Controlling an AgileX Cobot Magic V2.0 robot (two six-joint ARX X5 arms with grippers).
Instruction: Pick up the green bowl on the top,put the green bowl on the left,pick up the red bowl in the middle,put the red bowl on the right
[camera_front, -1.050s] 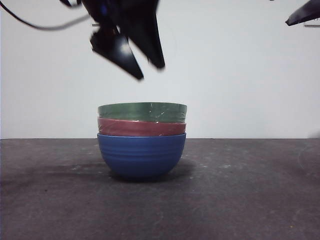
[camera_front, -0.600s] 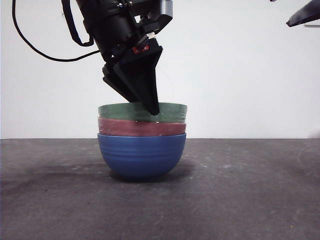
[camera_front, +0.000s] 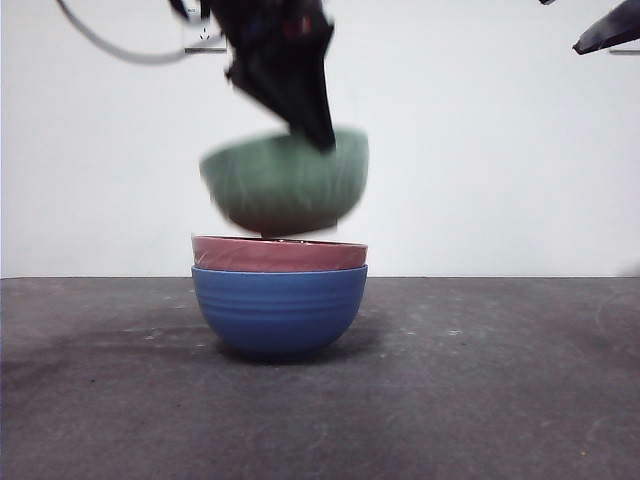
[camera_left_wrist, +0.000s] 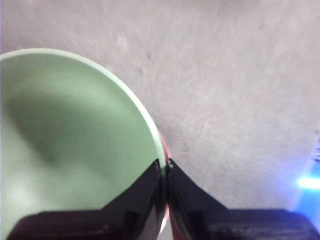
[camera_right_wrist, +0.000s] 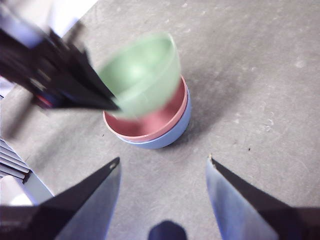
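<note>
green bowl (camera_front: 285, 185) rim-pinched by left end effector (camera_left_wrist: 164, 167), clear above red bowl (camera_front: 279, 254)

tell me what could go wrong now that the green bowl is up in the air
1. The left tool pinches only the rim of the green bowl, which hangs tilted, so it could slip or swing loose.
2. It hangs just above the red bowl nested in the blue bowl; a sideways move before more lift could knock that stack.

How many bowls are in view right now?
3: the green bowl lifted clear, pinched at its rim by the left tool; the red bowl nested in the blue bowl on the table.
</note>
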